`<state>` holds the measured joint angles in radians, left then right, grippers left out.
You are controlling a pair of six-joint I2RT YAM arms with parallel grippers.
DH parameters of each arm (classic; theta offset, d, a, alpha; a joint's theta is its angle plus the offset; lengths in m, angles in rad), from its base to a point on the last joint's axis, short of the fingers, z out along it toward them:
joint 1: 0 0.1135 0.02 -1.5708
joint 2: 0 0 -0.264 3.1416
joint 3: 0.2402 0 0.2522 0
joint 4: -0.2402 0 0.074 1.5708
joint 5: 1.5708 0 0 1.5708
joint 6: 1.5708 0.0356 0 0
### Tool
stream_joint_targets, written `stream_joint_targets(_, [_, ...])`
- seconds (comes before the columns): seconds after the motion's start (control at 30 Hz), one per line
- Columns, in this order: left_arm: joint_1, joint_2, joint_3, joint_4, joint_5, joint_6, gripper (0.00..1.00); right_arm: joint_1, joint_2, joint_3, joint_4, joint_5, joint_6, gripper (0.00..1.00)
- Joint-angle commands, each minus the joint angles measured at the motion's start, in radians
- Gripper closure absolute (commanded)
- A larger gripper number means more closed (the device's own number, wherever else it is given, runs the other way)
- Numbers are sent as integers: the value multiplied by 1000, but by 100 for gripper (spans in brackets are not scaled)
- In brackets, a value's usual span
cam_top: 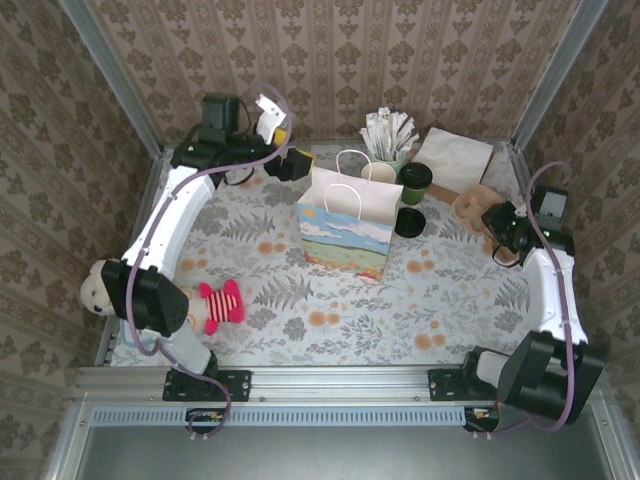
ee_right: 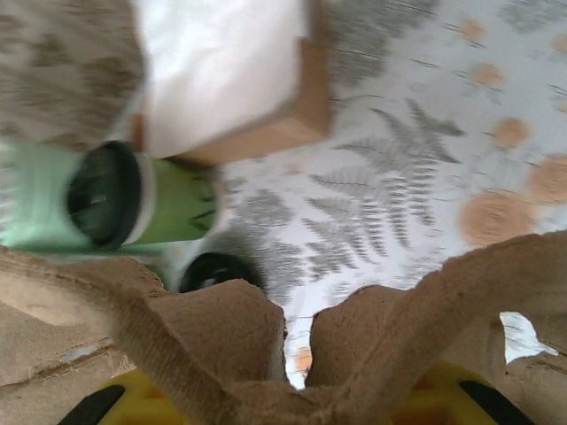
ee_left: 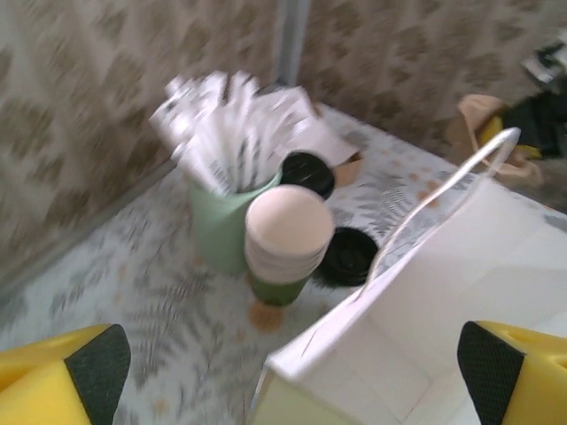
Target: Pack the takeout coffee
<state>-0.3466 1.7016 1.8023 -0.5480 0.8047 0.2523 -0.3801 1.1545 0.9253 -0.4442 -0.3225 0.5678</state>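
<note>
The takeout coffee (cam_top: 416,180), a dark-green cup with a black lid, stands upright behind the gift bag's (cam_top: 345,225) right corner. It also shows in the left wrist view (ee_left: 308,173) and the right wrist view (ee_right: 168,204). My left gripper (cam_top: 285,160) hovers open above the bag's back left rim (ee_left: 416,301), its yellow fingers (ee_left: 53,376) wide apart and holding nothing. My right gripper (cam_top: 498,238) is at the brown cardboard cup carrier (cam_top: 475,207), right of the coffee. The carrier's edge (ee_right: 248,345) sits between its fingers, gripped.
A stack of lidless green cups (ee_left: 285,243) and a pale cup of paper-wrapped sticks (cam_top: 390,135) stand by the coffee. A loose black lid (cam_top: 410,222) lies right of the bag. Napkins (cam_top: 455,160) are at the back right. A teddy bear (cam_top: 100,290) and a red toy (cam_top: 220,305) lie at the left.
</note>
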Motion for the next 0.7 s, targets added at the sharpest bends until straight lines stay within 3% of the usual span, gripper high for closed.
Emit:
stream_joint_targets(0.0, [-11,58,96,-76,255,232,4,10,-64,-15,47,-151,-10,80])
stream_joint_targets(0.3, [-70,212,270,-129,389,319,18,60,-161,31,96,-294,-11,82])
stream_joint_targets(0.5, [-98,291,345,-74,344,289,23,111,-177,70,80,-284,-14,82])
stream_joint_targets(0.67, [-103,389,485,-155,408,275,40,153,-176,97,78,-298,-20,83])
